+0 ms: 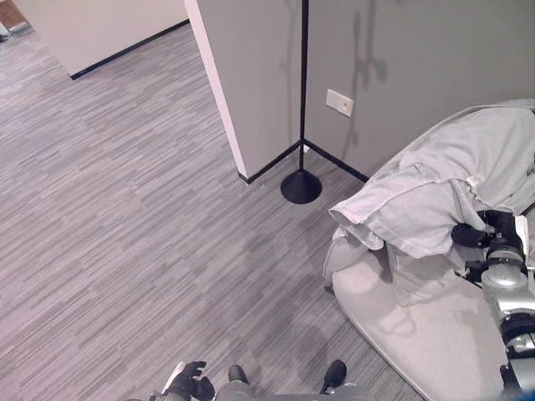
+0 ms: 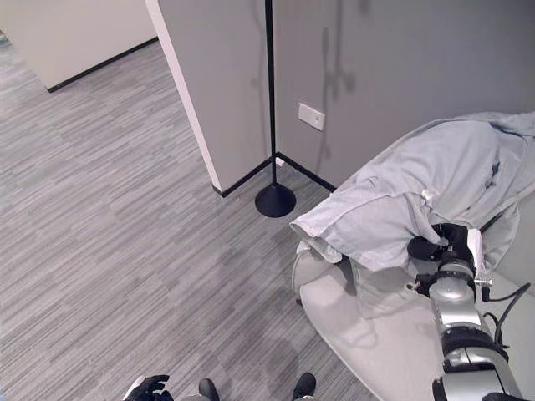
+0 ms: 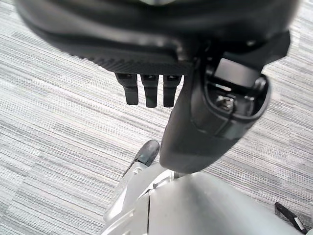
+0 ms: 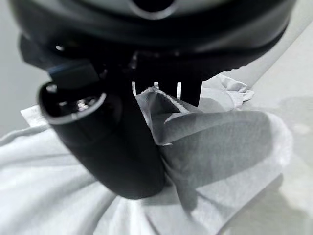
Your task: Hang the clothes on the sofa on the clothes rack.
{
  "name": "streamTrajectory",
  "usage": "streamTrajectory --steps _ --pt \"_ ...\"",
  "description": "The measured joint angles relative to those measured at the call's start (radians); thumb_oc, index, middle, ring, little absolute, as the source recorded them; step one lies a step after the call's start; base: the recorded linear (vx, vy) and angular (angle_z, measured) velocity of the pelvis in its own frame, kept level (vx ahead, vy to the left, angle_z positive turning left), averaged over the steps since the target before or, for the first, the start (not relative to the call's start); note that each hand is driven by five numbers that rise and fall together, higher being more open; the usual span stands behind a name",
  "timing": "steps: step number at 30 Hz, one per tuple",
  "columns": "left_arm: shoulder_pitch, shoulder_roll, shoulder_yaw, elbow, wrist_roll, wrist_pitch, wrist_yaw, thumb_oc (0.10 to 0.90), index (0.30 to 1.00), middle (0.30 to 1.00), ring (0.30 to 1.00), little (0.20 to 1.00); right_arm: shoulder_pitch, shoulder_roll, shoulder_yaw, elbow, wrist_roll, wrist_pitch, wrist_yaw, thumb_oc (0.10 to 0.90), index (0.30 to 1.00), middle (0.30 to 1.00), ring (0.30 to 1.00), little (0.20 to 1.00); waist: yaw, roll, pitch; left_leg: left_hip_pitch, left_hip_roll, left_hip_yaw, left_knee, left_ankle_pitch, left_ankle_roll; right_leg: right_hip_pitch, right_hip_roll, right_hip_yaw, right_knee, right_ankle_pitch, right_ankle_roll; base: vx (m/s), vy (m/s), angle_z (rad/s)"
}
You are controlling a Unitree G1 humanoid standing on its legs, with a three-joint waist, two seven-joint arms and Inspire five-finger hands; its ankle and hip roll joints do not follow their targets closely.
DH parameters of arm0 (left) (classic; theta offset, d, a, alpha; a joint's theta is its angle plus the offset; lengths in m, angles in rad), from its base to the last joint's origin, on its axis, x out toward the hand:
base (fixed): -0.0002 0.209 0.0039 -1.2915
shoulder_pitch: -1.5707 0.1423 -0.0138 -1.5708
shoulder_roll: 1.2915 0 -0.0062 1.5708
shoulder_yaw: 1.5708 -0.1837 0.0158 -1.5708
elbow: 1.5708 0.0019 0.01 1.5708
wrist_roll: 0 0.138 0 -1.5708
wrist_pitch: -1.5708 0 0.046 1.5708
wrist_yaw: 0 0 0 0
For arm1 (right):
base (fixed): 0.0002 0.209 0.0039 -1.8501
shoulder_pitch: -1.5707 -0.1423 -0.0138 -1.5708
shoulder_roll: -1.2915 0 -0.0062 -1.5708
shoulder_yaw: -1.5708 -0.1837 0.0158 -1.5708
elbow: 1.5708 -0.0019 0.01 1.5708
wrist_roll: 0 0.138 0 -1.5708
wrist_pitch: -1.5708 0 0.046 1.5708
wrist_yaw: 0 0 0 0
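A light grey garment (image 1: 451, 184) lies draped over the back and arm of the pale sofa (image 1: 418, 334) at the right. My right hand (image 1: 489, 234) is up against its lower edge. In the right wrist view a fold of the cloth (image 4: 220, 142) is pinched between the thumb (image 4: 112, 142) and the fingers. The clothes rack (image 1: 303, 83) is a thin black pole on a round base (image 1: 301, 185), standing in the wall corner left of the sofa. Low at my left side hangs my left hand (image 1: 194, 384), its fingers (image 3: 146, 90) straight and holding nothing.
Grey striped carpet (image 1: 125, 209) spreads to the left and front. A wall corner with a white edge (image 1: 219, 92) juts out beside the rack. A white wall plate (image 1: 339, 102) sits on the grey wall behind the sofa.
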Motion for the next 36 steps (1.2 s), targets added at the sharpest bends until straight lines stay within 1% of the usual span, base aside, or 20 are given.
streamTrajectory --steps 1,2,4,6,9,12,14,15,19,22,24,26,28,30,31,32,33,34,35,36 --pt "0.0 0.0 0.0 0.0 0.0 0.001 0.0 0.8 0.9 0.9 0.9 0.9 0.006 0.002 -0.004 -0.003 0.0 0.0 0.0 0.4 0.3 0.3 0.3 0.3 -0.004 -0.002 0.001 0.001 0.0 0.001 0.0 0.0 0.0 0.0 0.0 0.002 0.0 0.0 0.0 0.0 0.0 0.0" --pt "-0.002 0.0 0.0 -0.011 0.001 0.002 -0.003 0.8 0.9 0.9 0.9 0.9 0.056 0.009 -0.054 -0.05 0.001 0.003 0.001 0.4 0.3 0.3 0.3 0.3 -0.011 -0.005 0.002 0.004 0.0 0.002 -0.003 0.0 0.0 0.0 0.0 0.001 0.0 0.003 -0.004 0.0 0.0 0.0" --pt "0.006 0.0 0.001 -0.012 0.001 0.002 -0.005 0.8 0.9 0.9 0.9 0.9 0.078 0.017 -0.069 -0.084 0.002 0.003 0.0 0.4 0.3 0.3 0.3 0.3 -0.02 -0.006 0.004 0.015 0.0 0.008 -0.011 0.0 0.0 0.003 0.002 0.009 0.0 0.003 -0.004 -0.02 0.024 -0.07" --pt "0.011 0.001 0.002 -0.021 0.001 0.004 -0.008 0.8 0.9 0.9 0.9 0.9 0.153 0.038 -0.149 -0.202 0.002 0.003 -0.004 0.4 0.3 0.3 0.3 0.3 -0.025 -0.008 0.005 0.02 -0.002 0.011 -0.014 0.0 0.0 0.005 0.002 0.012 0.0 0.003 -0.003 -0.02 0.018 -0.09" --pt "0.018 0.002 0.002 -0.027 0.002 0.005 -0.008 0.8 0.9 0.9 0.9 0.9 0.19 0.047 -0.202 -0.29 0.002 -0.004 -0.026 0.4 0.3 0.3 0.3 0.3 -0.039 -0.012 0.005 0.034 -0.002 0.021 -0.015 0.0 0.0 0.01 0.002 0.025 0.0 0.004 -0.002 -0.02 0.021 -0.11" --pt "0.024 0.002 0.002 -0.037 0.002 0.006 -0.01 0.8 0.9 0.9 0.9 0.9 0.208 0.046 -0.276 -0.381 0.001 -0.01 -0.063 0.4 0.3 0.3 0.3 0.3 -0.055 -0.014 0.005 0.047 -0.002 0.028 -0.021 -0.001 -0.001 0.015 0.003 0.032 0.0 0.002 0.001 -0.02 0.014 -0.06" --pt "0.027 0.003 0.002 -0.041 0.016 0.006 -0.009 0.8 0.9 0.9 0.9 0.9 0.208 0.045 -0.322 -0.425 0.0 -0.013 -0.087 0.4 0.3 0.3 0.3 0.3 -0.055 -0.019 0.001 0.052 -0.003 0.034 -0.026 -0.001 -0.001 0.015 0.004 0.037 0.0 0.002 0.002 -0.04 0.021 -0.09" --pt "0.028 0.004 0.002 -0.041 0.037 0.006 -0.009 0.8 0.9 0.9 0.9 0.9 0.208 0.045 -0.346 -0.444 -0.001 -0.028 -0.109 0.4 0.3 0.3 0.3 0.3 -0.056 -0.022 -0.007 0.052 -0.003 0.035 -0.03 -0.001 -0.001 0.011 0.005 0.039 0.0 0.002 0.003 -0.03 0.022 -0.06" --pt "0.036 0.009 0.019 -0.043 0.038 0.006 -0.006 0.8 0.9 0.9 0.9 0.9 0.211 0.045 -0.411 -0.524 -0.011 -0.047 -0.158 0.4 0.3 0.3 0.3 0.3 -0.055 -0.036 -0.02 0.059 -0.004 0.044 -0.031 -0.002 -0.001 0.012 0.005 0.048 0.0 0.003 0.004 -0.02 0.013 -0.06" --pt "0.061 -0.002 0.089 -0.085 -0.012 0.005 0.003 0.8 0.9 0.9 0.9 0.9 0.211 0.045 -0.436 -0.599 -0.038 -0.059 -0.194 0.4 0.3 0.3 0.3 0.3 -0.052 -0.04 -0.026 0.068 -0.005 0.048 -0.032 -0.002 -0.001 0.018 0.005 0.052 0.0 0.006 0.0 -0.01 0.005 -0.04" --pt "0.063 -0.006 0.109 -0.113 -0.047 0.004 0.005 0.8 0.9 0.9 0.9 0.9 0.208 0.045 -0.444 -0.632 -0.039 -0.063 -0.203 0.4 0.3 0.3 0.3 0.3 -0.05 -0.043 -0.028 0.069 -0.005 0.047 -0.032 -0.002 -0.001 0.019 0.005 0.051 0.0 0.006 0.0 0.0 0.0 0.0" --pt "0.076 -0.008 0.119 -0.178 -0.123 0.0 0.012 0.8 0.9 0.9 0.9 0.9 0.181 0.042 -0.45 -0.674 -0.069 -0.066 -0.237 0.4 0.3 0.3 0.3 0.3 -0.047 -0.048 -0.033 0.072 -0.005 0.045 -0.031 -0.002 -0.001 0.026 0.006 0.049 0.0 0.006 0.0 -0.01 0.0 0.02" --pt "0.081 -0.008 0.118 -0.239 -0.17 -0.004 0.018 0.8 0.9 0.9 0.9 0.9 0.14 0.012 -0.447 -0.681 -0.082 -0.065 -0.259 0.4 0.3 0.3 0.3 0.3 -0.04 -0.054 -0.032 0.077 -0.005 0.04 -0.031 -0.002 -0.001 0.033 0.005 0.046 0.0 0.006 0.0 -0.02 0.0 0.04" --pt "0.082 -0.007 0.117 -0.303 -0.207 -0.007 0.031 0.8 0.9 0.9 0.9 0.9 0.097 -0.045 -0.435 -0.681 -0.089 -0.064 -0.276 0.4 0.3 0.3 0.3 0.3 -0.026 -0.058 -0.033 0.083 -0.005 0.038 -0.031 -0.002 -0.001 0.04 0.005 0.045 0.0 0.006 0.0 0.0 0.0 0.0" --pt "0.086 -0.005 0.118 -0.348 -0.229 -0.011 0.039 0.8 0.9 0.9 0.9 0.9 0.051 -0.085 -0.419 -0.681 -0.109 -0.064 -0.289 0.4 0.3 0.3 0.3 0.3 -0.026 -0.061 -0.036 0.084 -0.005 0.038 -0.031 -0.002 -0.002 0.04 0.005 0.045 0.0 0.006 0.001 0.0 0.0 0.0" --pt "0.087 -0.005 0.118 -0.363 -0.241 -0.015 0.042 0.8 0.9 0.9 0.9 0.9 0.032 -0.104 -0.412 -0.681 -0.116 -0.064 -0.293 0.4 0.3 0.3 0.3 0.3 -0.025 -0.063 -0.038 0.084 -0.005 0.038 -0.031 -0.002 -0.002 0.041 0.005 0.045 0.0 0.005 0.002 0.0 0.0 0.0" --pt "0.102 -0.004 0.117 -0.434 -0.286 -0.019 0.048 0.8 0.9 0.9 0.9 0.9 -0.055 -0.173 -0.366 -0.678 -0.116 -0.054 -0.3 0.4 0.3 0.3 0.3 0.3 -0.023 -0.067 -0.037 0.084 -0.004 0.035 -0.031 -0.004 -0.004 0.044 0.005 0.043 0.001 0.008 0.002 0.0 0.0 0.0" --pt "0.108 -0.004 0.116 -0.459 -0.298 -0.021 0.05 0.8 0.9 0.9 0.9 0.9 -0.092 -0.202 -0.349 -0.676 -0.116 -0.052 -0.301 0.4 0.3 0.3 0.3 0.3 -0.022 -0.067 -0.037 0.084 -0.004 0.035 -0.031 -0.004 -0.004 0.045 0.005 0.043 0.001 0.008 0.002 -0.02 0.007 0.05" --pt "0.114 -0.004 0.116 -0.498 -0.326 -0.034 0.051 0.8 0.9 0.9 0.9 0.9 -0.169 -0.255 -0.308 -0.666 -0.117 -0.055 -0.306 0.4 0.3 0.3 0.3 0.3 -0.022 -0.07 -0.039 0.088 -0.006 0.032 -0.029 -0.004 -0.004 0.05 0.005 0.041 0.001 0.008 0.002 -0.02 0.012 0.07" --pt "0.117 -0.002 0.116 -0.528 -0.338 -0.044 0.056 0.8 0.9 0.9 0.9 0.9 -0.242 -0.294 -0.265 -0.657 -0.116 -0.057 -0.308 0.4 0.3 0.3 0.3 0.3 -0.015 -0.083 -0.045 0.088 -0.007 0.029 -0.028 -0.004 -0.004 0.054 0.006 0.037 0.001 0.008 0.002 -0.02 0.014 0.08"
